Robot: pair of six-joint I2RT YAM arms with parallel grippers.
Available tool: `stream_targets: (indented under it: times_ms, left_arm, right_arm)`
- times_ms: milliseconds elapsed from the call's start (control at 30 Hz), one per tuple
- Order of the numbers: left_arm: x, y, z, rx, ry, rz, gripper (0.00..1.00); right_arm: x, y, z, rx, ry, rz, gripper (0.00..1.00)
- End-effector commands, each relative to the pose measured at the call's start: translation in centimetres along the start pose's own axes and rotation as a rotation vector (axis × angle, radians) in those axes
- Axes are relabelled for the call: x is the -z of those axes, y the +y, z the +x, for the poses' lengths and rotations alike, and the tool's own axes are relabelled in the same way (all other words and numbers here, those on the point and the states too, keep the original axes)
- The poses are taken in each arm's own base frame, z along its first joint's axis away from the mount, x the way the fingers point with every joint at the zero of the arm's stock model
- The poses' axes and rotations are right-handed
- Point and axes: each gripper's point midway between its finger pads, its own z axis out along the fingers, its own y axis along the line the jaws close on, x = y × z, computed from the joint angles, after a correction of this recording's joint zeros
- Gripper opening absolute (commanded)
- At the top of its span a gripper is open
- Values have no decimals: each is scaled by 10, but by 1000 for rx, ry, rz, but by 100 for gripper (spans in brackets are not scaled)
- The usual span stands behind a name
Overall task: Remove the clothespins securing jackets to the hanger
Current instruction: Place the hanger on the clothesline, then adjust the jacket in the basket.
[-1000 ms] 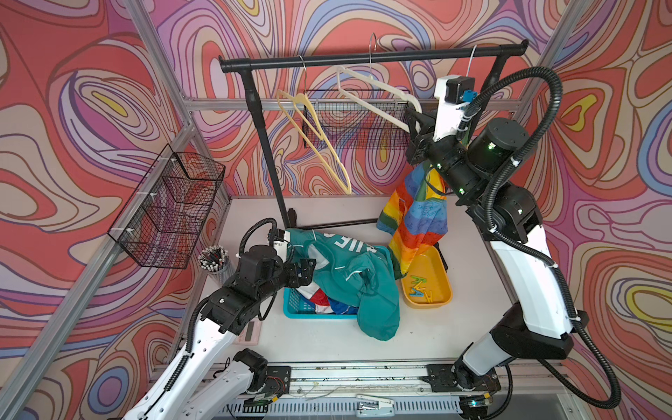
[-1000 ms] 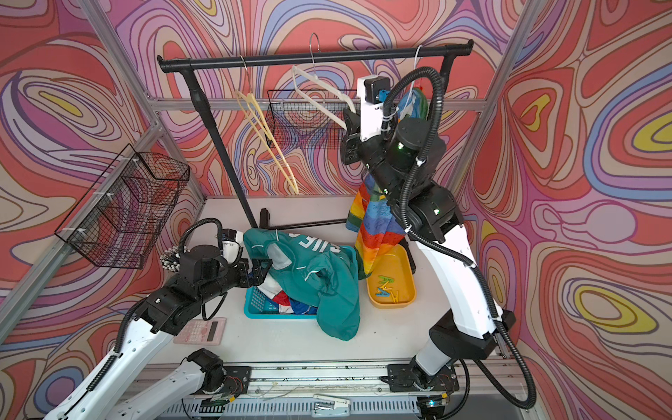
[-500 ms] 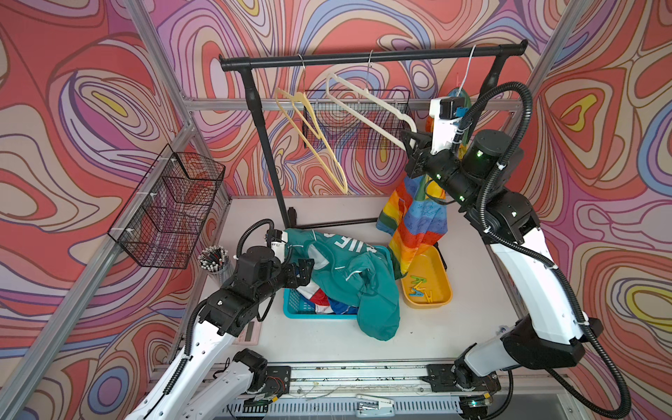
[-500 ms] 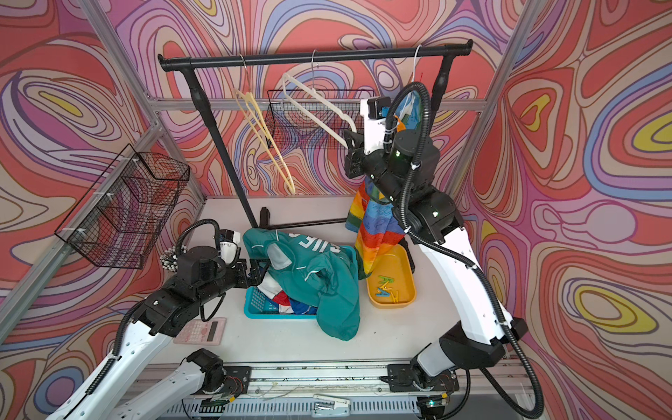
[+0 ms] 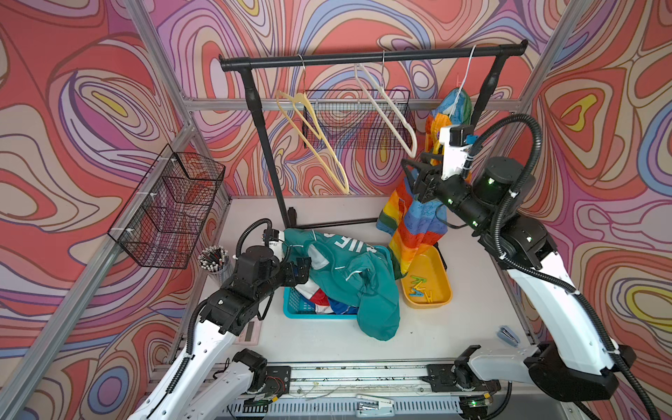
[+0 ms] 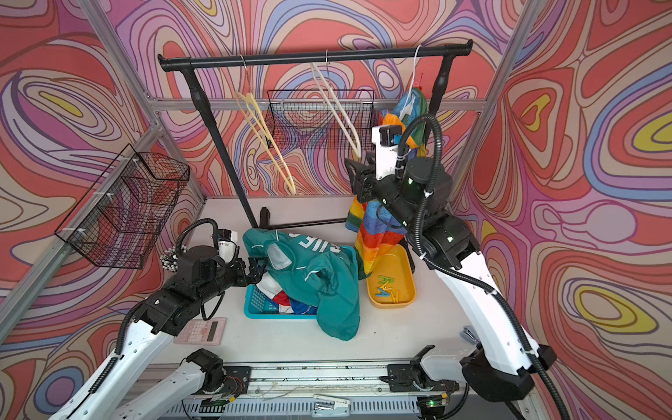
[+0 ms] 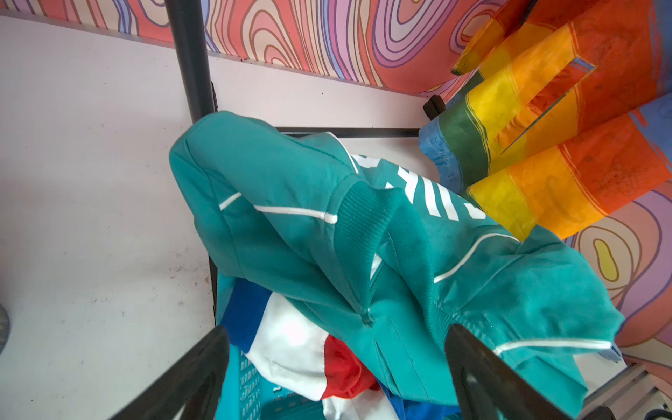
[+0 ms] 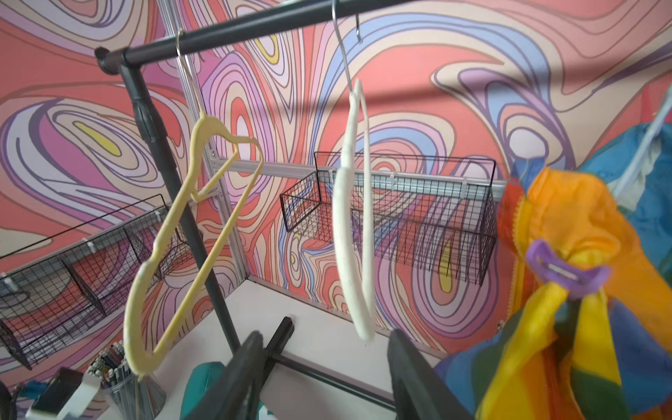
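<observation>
Teal jacket (image 5: 349, 269) lies heaped over a blue basket (image 5: 302, 309), covering a blue, red and white jacket (image 5: 320, 298). The left gripper (image 5: 303, 269), jaws spread wide, sits at its 9 o'clock. At 3 o'clock, loose clothespins (image 5: 418, 287) rest in a yellow tray (image 5: 431, 262). At 1 o'clock, the rainbow jacket (image 5: 414, 222) hangs from the rail (image 5: 363, 58), with a purple clothespin (image 8: 567, 271) pinching its fabric. The right gripper (image 5: 412, 174), jaws parted and empty, hovers beside it.
</observation>
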Motion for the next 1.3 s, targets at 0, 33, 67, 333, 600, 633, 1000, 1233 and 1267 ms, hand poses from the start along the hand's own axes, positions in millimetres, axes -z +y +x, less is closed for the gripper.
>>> stream_targets:
  times_ms: [0,33,67,333,600,633,1000,1233,1267]
  left_arm:
    - [-10,-3,-13,-28,-37,16,97]
    - [-15,-2,-15,-34,-33,6,98]
    - [-20,0,-16,-41,-25,-7,99]
    - [-37,18,-38,-108,-77,-126,100]
    - [-59,7,-39,-159,-42,-50,99]
    - [-65,6,-36,-162,-29,-41,98]
    - [-90,-27,-7,-109,43,217,12]
    - [-61,-53,2,12,-4,392,0]
    - [-53,-57,1,13,-19,406,0]
  right_arm:
    - [11,14,51,-17,85,-32,56]
    - [16,19,66,-31,101,-46,56]
    - [21,25,81,-50,122,-65,57]
    - [46,84,212,-50,411,-182,59]
    - [85,67,318,-88,652,-90,70]
    - [91,65,326,-107,674,-85,74]
    - [102,84,377,-220,785,-163,41]
    - [79,105,361,-302,680,-238,0]
    - [76,107,356,-308,665,-244,0]
